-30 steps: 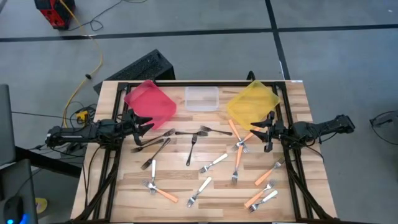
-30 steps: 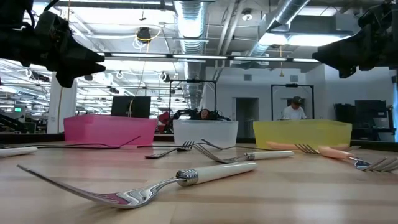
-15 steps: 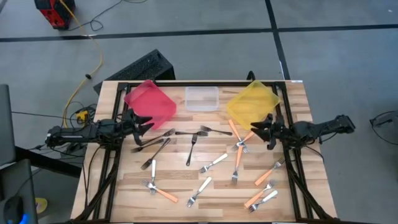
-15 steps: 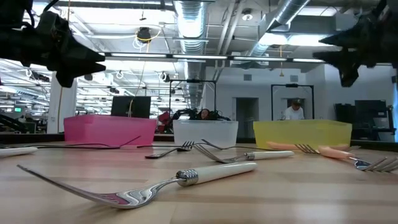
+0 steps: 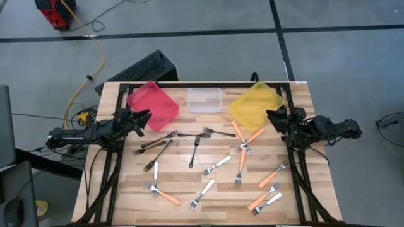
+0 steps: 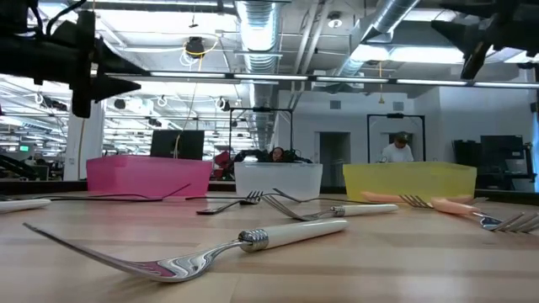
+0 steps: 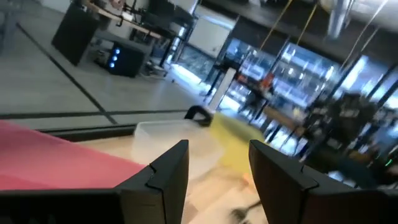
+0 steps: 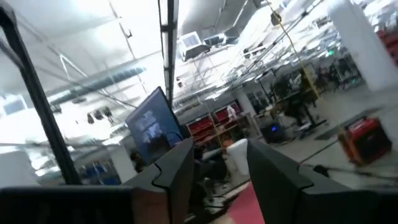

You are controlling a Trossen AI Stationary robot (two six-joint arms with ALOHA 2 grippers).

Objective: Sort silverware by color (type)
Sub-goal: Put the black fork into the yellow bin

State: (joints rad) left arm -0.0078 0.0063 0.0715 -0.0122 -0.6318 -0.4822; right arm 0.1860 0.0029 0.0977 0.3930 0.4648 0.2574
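Pincer positions are what has changed. The right pincer (image 5: 271, 116) has lifted away from the orange forks (image 5: 241, 165) it hung over a second ago. It now sits higher and nearer the right edge of the table (image 5: 183, 180), just beside the yellow bin (image 5: 255, 104). The left pincer (image 5: 144, 117) has also drawn back a little from the dark forks (image 5: 194, 151) toward the left edge, next to the red bin (image 5: 151, 104).

Both wrist views show the fingers standing moderately apart with nothing between them. Neither arm carries a fork, and neither pincer has opened or closed over the last second.

For the task, this reads as a retreat without a pick. No fork has shifted on the table, none shows in any bin from above, and the sorting looks barely begun or not begun.

Counted in the high view, there are three bins along the far edge: red toward the left corner, the clear bin (image 5: 204, 99) in the middle and yellow toward the right corner.

About sixteen forks lie loose between the bins and the near edge:
- Six dark ones are clustered left of centre, close to the bins.
- Six orange-handled ones lie mostly on the right half, with one by the near-left corner.
- Four white forks (image 5: 218, 165) are scattered across the near half.

Two pairs overlap, so the split between orange and white is the least certain figure.
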